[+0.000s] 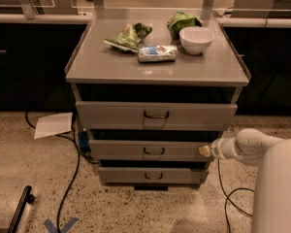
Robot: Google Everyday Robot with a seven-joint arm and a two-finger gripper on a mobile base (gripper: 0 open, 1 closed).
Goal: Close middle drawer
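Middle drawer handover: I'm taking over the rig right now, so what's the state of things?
Gripper: at the right end of the middle drawer front, apparently touching it.
Middle drawer: between the top drawer and the bottom drawer, with a dark gap above its front; it looks partly out.
Done: contact made.
Left: push it flush, then back the arm off.
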